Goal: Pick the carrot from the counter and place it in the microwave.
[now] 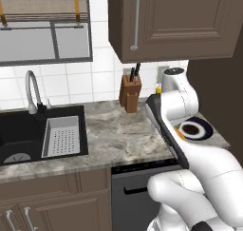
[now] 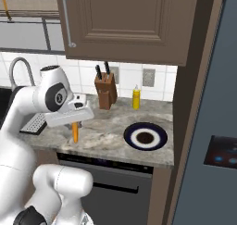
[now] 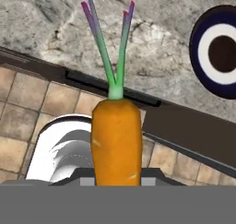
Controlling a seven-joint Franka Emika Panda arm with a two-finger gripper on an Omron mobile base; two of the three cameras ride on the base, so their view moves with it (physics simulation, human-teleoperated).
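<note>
My gripper [image 2: 75, 122] is shut on the carrot [image 2: 75, 133], which hangs roughly level just above the front part of the counter [image 2: 109, 138]. In the hand view the orange carrot [image 3: 116, 140] stands between the fingertips of my gripper [image 3: 116, 179], its green stalks pointing up towards the marbled counter [image 3: 152, 48]. From the left base view my own arm covers the hand, and only a sliver of the carrot [image 1: 181, 134] shows. The microwave is out of view.
A dark blue and white plate [image 2: 145, 138] lies on the counter right of the carrot. A knife block [image 2: 105, 92] and a yellow bottle [image 2: 136, 97] stand at the back wall. The black sink [image 1: 28, 135] is far left. A tall grey appliance face [image 2: 217, 127] borders the right.
</note>
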